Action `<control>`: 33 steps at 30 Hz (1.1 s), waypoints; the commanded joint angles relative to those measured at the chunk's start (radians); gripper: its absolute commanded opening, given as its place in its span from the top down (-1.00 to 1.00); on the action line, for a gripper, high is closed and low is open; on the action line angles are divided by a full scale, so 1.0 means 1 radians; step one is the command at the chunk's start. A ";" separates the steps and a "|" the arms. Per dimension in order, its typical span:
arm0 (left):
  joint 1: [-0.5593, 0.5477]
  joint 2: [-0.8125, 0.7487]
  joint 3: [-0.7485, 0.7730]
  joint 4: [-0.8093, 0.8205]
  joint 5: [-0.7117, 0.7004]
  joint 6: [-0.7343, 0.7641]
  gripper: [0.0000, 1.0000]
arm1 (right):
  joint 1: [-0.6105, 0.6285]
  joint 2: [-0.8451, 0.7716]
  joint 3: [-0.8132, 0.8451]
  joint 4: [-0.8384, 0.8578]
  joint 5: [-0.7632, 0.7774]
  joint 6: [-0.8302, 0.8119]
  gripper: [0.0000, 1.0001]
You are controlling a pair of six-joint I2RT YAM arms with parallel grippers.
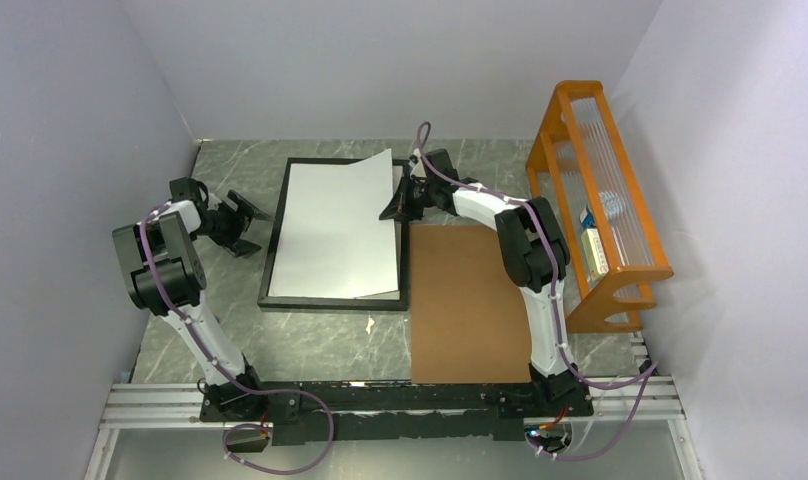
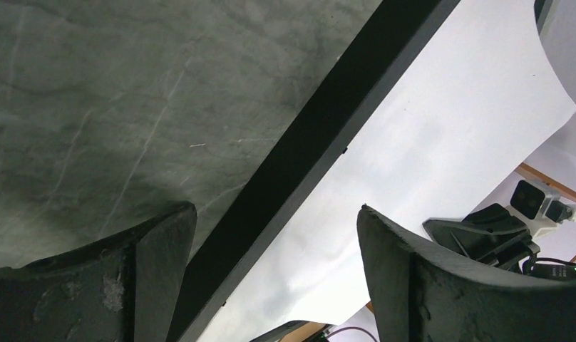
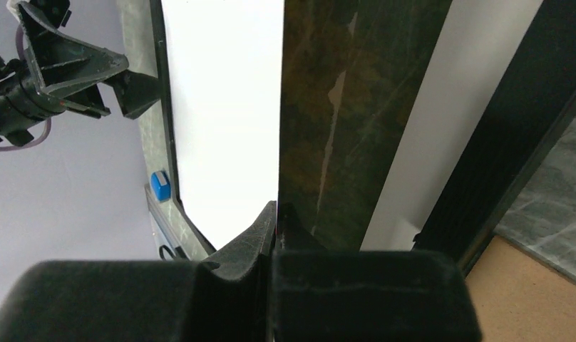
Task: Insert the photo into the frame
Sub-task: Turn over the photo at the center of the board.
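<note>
The frame [image 1: 330,302] lies flat at the middle of the table. The photo [image 1: 335,225] rests in it with its white back up and its far right corner curled upward. My right gripper [image 1: 395,205] is shut on the photo's right edge. In the right wrist view the fingertips [image 3: 276,210] pinch the sheet edge-on, with the white back [image 3: 228,107] to the left and the dark green print [image 3: 342,107] to the right. My left gripper [image 1: 245,222] stands open at the frame's left side, holding nothing. The black rail [image 2: 321,135] runs between its fingers [image 2: 157,271].
A brown backing board [image 1: 470,300] lies flat right of the frame, under the right arm. An orange wooden rack [image 1: 600,200] stands along the right wall. Grey walls close in the table on the left, back and right.
</note>
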 commanded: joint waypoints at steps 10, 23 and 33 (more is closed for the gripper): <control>-0.041 0.039 0.062 -0.016 0.020 0.029 -0.71 | -0.001 -0.020 0.005 0.013 0.082 0.012 1.00; -0.049 0.045 0.070 -0.032 0.012 0.039 -0.71 | 0.009 0.022 0.046 -0.035 0.055 -0.026 1.00; -0.053 0.045 0.075 -0.044 0.004 0.046 -0.71 | 0.006 0.048 0.113 -0.122 0.057 -0.079 0.97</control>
